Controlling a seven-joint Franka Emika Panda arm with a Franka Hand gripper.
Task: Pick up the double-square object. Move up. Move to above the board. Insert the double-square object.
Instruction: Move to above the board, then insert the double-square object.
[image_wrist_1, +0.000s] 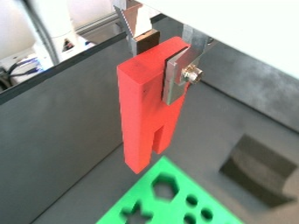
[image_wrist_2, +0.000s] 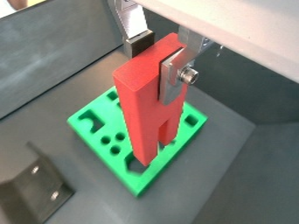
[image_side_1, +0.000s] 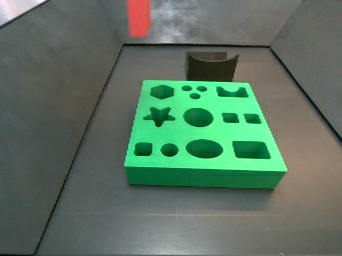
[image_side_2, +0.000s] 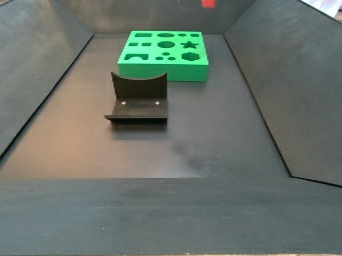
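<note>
My gripper is shut on the double-square object, a long red-orange bar with a slot splitting its lower end into two prongs. The bar hangs upright from the fingers, also in a wrist view, where the gripper clamps its upper end. The bar is well above the floor. The board, a thick green slab with shaped cutouts, lies below it; a corner shows in a wrist view. In both side views only the bar's lower end shows at the upper edge, above the board. The gripper itself is out of both side views.
The fixture, a dark L-shaped bracket on a base plate, stands on the floor beside the board; it also shows in a side view and in both wrist views. Dark sloping walls enclose the floor.
</note>
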